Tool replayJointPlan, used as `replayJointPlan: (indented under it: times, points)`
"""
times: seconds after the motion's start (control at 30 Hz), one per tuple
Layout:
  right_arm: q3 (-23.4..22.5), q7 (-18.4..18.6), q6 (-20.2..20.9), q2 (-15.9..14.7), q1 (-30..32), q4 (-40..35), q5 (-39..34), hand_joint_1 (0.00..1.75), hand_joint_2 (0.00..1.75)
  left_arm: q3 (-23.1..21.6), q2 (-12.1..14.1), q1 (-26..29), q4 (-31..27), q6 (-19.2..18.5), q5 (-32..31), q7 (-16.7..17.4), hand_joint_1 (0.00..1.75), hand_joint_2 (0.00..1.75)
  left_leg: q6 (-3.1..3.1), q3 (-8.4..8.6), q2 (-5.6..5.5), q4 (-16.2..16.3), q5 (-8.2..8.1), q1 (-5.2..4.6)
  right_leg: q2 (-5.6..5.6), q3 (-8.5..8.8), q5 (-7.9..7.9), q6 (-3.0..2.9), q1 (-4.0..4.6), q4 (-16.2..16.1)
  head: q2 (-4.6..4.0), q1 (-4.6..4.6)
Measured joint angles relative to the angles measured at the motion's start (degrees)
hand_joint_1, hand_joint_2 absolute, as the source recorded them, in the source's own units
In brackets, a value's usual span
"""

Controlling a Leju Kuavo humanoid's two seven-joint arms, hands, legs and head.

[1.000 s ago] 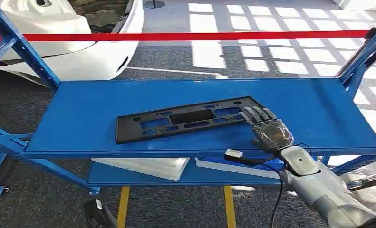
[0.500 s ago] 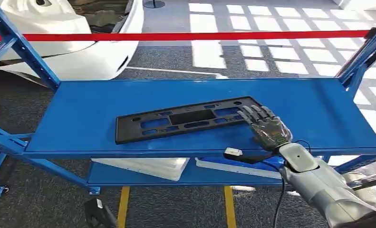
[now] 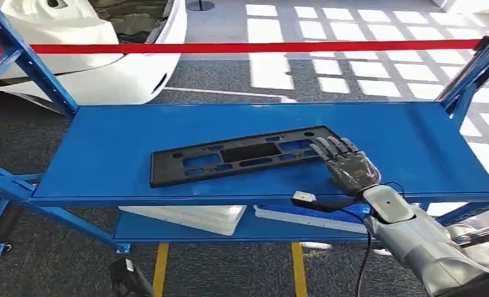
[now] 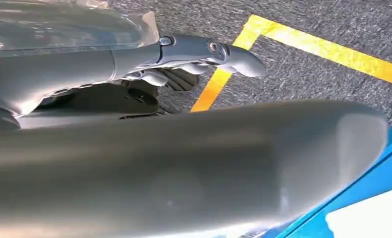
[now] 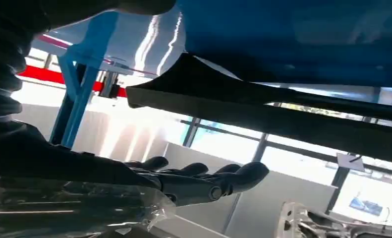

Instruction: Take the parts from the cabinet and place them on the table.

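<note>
A long black slotted plastic part (image 3: 242,154) lies flat on the top blue shelf (image 3: 106,148) of the cabinet, reaching from centre-left to centre-right. My right hand (image 3: 348,166) is at its right end, fingers stretched out over the part's corner and gripping nothing. In the right wrist view the black part (image 5: 263,106) lies on the blue shelf (image 5: 293,34), with a gap between it and the straight fingers of my right hand (image 5: 198,181). My left hand (image 4: 198,59) hangs low over the grey floor, empty, fingers loosely apart.
Two white parts (image 3: 186,216) (image 3: 310,219) sit on the lower shelf. A red bar (image 3: 229,47) crosses behind the cabinet, and blue uprights (image 3: 470,74) flank it. A white car body (image 3: 87,55) stands at the back left. Yellow floor lines (image 3: 160,266) run below.
My right hand and forearm have stayed in place at the shelf's front edge. The black part has not moved.
</note>
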Motion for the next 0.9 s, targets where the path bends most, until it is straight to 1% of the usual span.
replayJointPlan:
  times: [0.2,0.4,0.53,0.67,0.7,0.73,0.77,0.9]
  points:
    - [0.0,1.4,-1.4,0.1,0.0,0.6,2.3,0.0,1.75,0.0,0.0,0.0,0.0,0.0,0.0,0.0,0.0,0.0,0.0,0.01,0.0,0.0,0.0,0.0,0.0,0.01,0.0,0.0,0.0,0.0,0.0,0.0]
    - [0.0,5.1,-1.6,0.0,0.8,-1.6,8.1,0.0,1.75,-0.1,0.0,-0.2,0.0,0.0,0.0,0.0,0.0,0.0,0.0,0.01,0.0,0.0,0.0,0.0,0.01,0.0,0.0,0.0,0.0,0.0,0.0,0.0]
    - [-0.3,5.8,-1.6,0.0,1.3,-3.8,9.9,0.0,1.75,-0.3,0.0,-0.3,0.0,-0.1,0.0,0.2,0.0,0.0,0.0,0.0,0.0,0.0,0.0,0.0,0.01,-0.02,0.0,0.0,0.0,0.0,0.0,0.0]
    - [-0.6,5.1,-1.6,0.0,1.5,-5.0,10.1,0.02,1.75,-0.7,0.0,-0.3,0.0,-0.4,0.0,0.2,0.0,0.0,0.0,0.0,0.0,0.0,0.0,0.0,0.01,-0.02,0.0,0.0,0.0,0.0,0.0,0.0]
    - [-0.7,5.0,-1.6,0.0,1.6,-5.2,10.2,0.1,1.75,-0.7,0.0,-0.3,0.0,-0.5,0.0,0.2,0.0,0.0,0.0,0.0,0.0,0.0,0.0,0.0,0.01,-0.01,0.0,0.0,0.0,0.0,0.0,0.0]
    - [-0.8,4.7,-1.6,0.0,1.7,-5.7,10.4,0.79,1.75,-0.9,0.0,-0.3,0.0,-0.5,0.0,0.2,0.0,0.0,0.0,0.0,0.0,0.0,0.0,0.0,0.01,-0.01,0.0,0.0,0.0,0.0,0.0,0.0]
    - [-0.9,4.7,-1.6,0.0,1.9,-6.1,10.6,1.75,1.75,-1.0,0.0,-0.3,0.0,-0.5,0.0,0.2,0.0,0.0,0.0,0.0,0.0,0.0,0.0,0.0,0.01,-0.02,0.0,0.0,0.0,0.0,0.0,0.0]
    - [-1.7,4.6,-1.6,-0.1,2.4,-7.6,10.9,1.75,1.75,-1.3,0.0,-0.3,0.0,-0.6,0.0,0.2,0.0,0.0,0.0,0.0,0.0,0.0,0.0,0.0,0.01,-0.02,0.0,0.0,0.0,0.0,0.0,0.0]
